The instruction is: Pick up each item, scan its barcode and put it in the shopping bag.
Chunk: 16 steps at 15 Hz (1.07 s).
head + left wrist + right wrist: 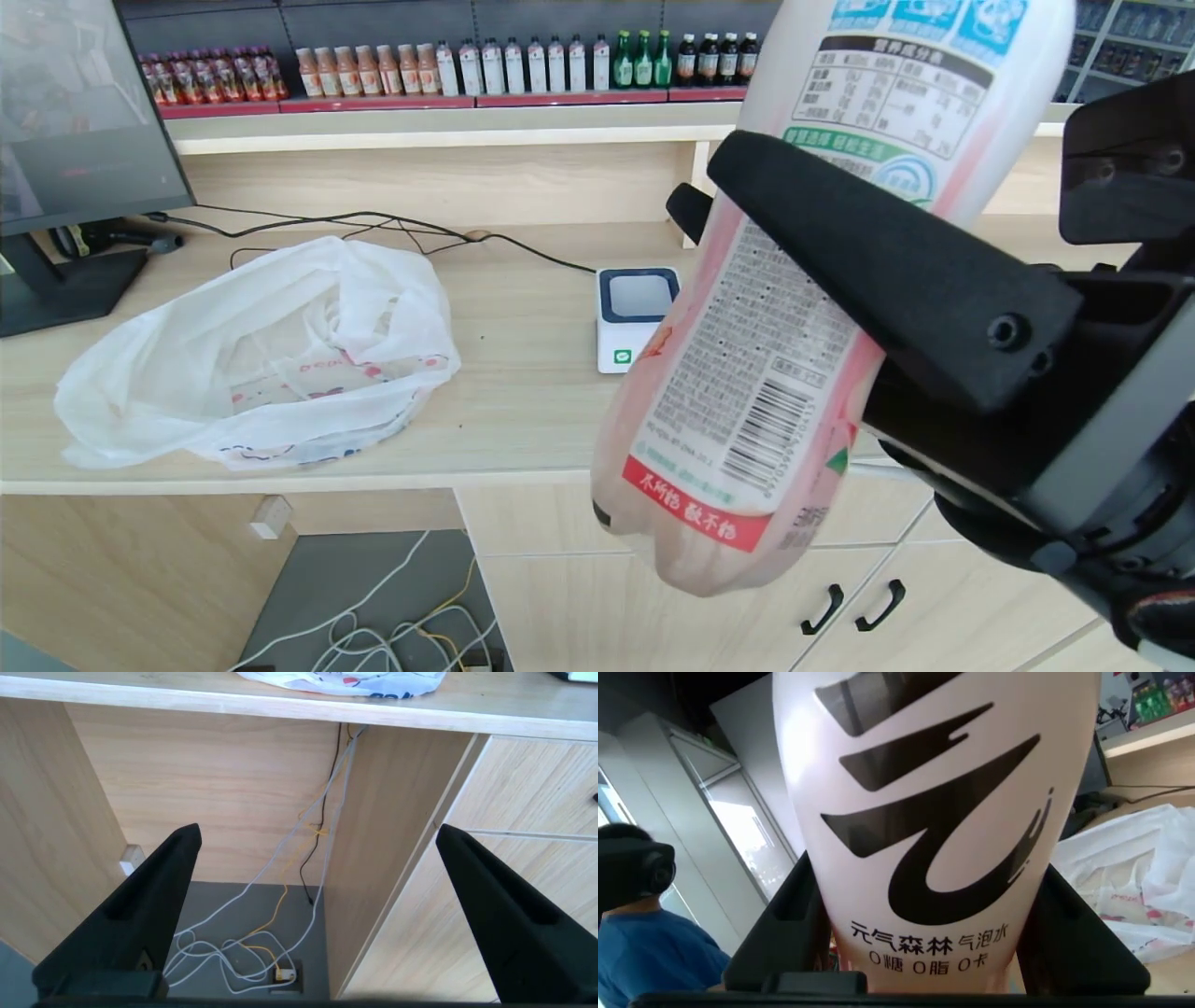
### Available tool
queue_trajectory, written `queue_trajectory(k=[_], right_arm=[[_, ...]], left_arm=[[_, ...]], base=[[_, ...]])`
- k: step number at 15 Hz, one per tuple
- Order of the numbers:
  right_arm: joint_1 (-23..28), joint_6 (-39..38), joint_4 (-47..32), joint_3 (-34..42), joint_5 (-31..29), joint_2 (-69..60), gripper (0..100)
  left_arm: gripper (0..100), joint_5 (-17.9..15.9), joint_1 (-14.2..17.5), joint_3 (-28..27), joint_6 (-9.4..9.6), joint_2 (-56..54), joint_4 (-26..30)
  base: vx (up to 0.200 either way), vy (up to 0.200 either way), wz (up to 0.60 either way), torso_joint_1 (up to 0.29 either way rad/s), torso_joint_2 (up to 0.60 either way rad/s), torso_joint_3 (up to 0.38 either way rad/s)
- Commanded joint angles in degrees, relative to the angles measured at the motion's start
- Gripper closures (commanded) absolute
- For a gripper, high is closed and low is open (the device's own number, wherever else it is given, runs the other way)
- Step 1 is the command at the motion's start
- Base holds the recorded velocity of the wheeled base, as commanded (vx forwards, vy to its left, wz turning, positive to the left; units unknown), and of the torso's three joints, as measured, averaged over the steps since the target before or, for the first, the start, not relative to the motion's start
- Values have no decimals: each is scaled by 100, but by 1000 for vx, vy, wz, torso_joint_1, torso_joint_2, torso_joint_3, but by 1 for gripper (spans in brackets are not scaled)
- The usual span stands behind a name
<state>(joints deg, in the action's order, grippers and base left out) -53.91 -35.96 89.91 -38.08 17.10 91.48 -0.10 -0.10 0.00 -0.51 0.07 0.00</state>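
My right gripper [714, 187] is shut on a pale pink drink bottle [766, 355], held high and tilted, close to the head camera. Its barcode [770, 434] faces the camera near the lower end. The bottle hangs in front of and to the right of the white scanner [635, 317] on the counter. A white plastic shopping bag [271, 355] lies open on the counter's left part. In the right wrist view the bottle [924, 812] stands between the two fingers [785, 924]. My left gripper [318, 943] is open and empty, held in front of the counter, higher than its top.
A monitor [75, 121] stands at the counter's far left, with cables [373, 224] running along the back. Shelves of drink bottles [523, 65] line the wall behind. Loose cables [252, 943] lie on the floor under the counter, beside cabinet doors [840, 607].
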Motion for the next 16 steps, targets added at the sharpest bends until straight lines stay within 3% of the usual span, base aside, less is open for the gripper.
queue_trajectory(k=[1, 3, 16], right_arm=[[-50, 10, 9, -217, 4, 116, 100], [-173, 19, -298, -463, -5, 116, 100], [-199, 54, -272, -393, -49, 63, 100]], left_arm=[[0, 1, 1, 0, -2, 1, 0], [0, 1, 1, 0, -2, 1, 0], [0, 1, 1, 0, -2, 1, 0]], base=[[0, 0, 0, 0, 0, 0], [0, 0, 0, 0, 0, 0], [0, 0, 0, 0, 0, 0]])
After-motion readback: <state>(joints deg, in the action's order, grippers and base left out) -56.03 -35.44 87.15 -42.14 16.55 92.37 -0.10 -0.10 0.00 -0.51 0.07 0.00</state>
